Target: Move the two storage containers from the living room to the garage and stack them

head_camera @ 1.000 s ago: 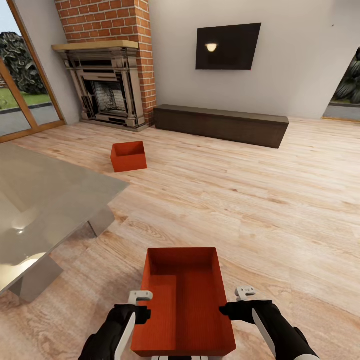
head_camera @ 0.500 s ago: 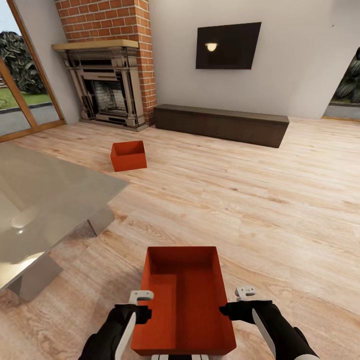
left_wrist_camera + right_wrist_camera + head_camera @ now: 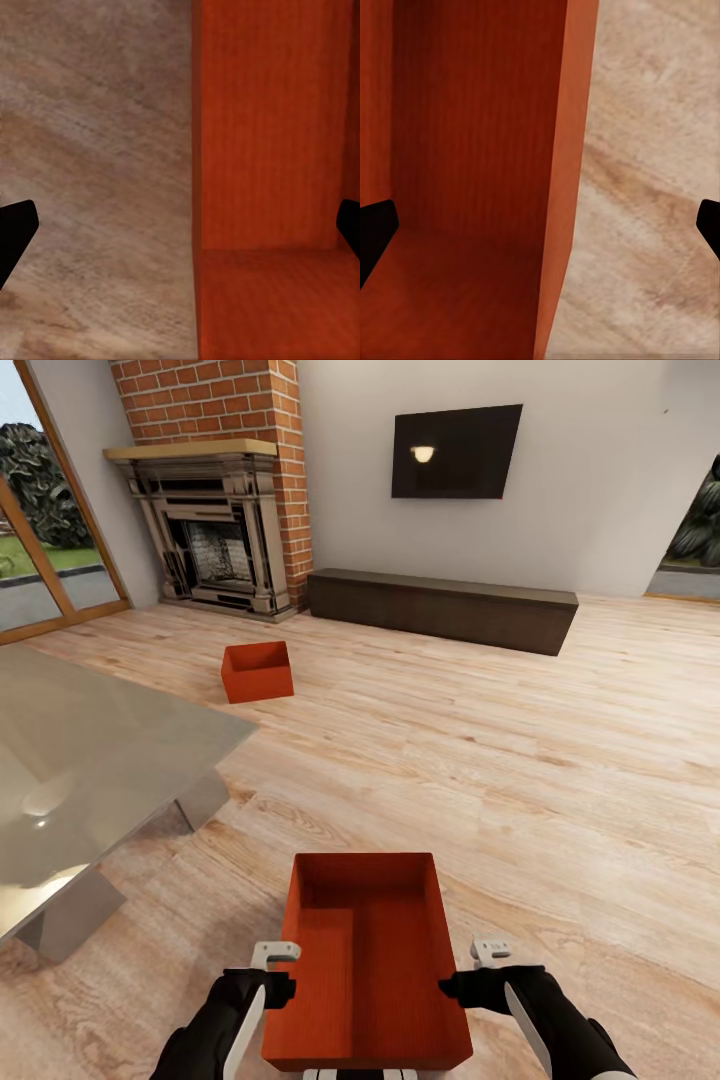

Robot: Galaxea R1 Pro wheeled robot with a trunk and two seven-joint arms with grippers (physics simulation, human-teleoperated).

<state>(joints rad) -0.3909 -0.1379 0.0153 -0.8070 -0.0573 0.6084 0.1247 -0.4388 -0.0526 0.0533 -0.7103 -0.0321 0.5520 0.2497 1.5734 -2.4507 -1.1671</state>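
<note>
Since the earlier frames the left gripper [image 3: 283, 970] has shifted slightly outward and lower at the bottom left of the head view, while nothing else in the room has changed place. Going left to right: a glass-paned wooden door [image 3: 50, 540] fills the upper left, a pale grey low table [image 3: 90, 760] takes the left middle, and behind it stands a red brick fireplace [image 3: 215, 480]. Just right of the table's far corner, a small red-orange rectangular plastic storage container [image 3: 257, 672] sits alone on the light wood plank floor [image 3: 520, 760]. At the bottom centre lies the second red-orange plastic storage container [image 3: 366, 960], open side up, with one arm at each long wall. In the left wrist view its wall [image 3: 196, 180] runs between two dark, widely parted fingertips [image 3: 16, 232], so the left fingers are spread and straddle the rim without pinching it. The right gripper [image 3: 470, 968] reads the same: the right wrist view shows the wall [image 3: 566, 180] between released fingertips [image 3: 375, 236]. A long dark wooden bench [image 3: 440, 605] and a black wall-mounted television [image 3: 455, 452] occupy the upper centre and right. As I judge it, the task has barely begun: both bins remain in the living room, neither is grasped, and carrying and stacking in the garage are all left.
</note>
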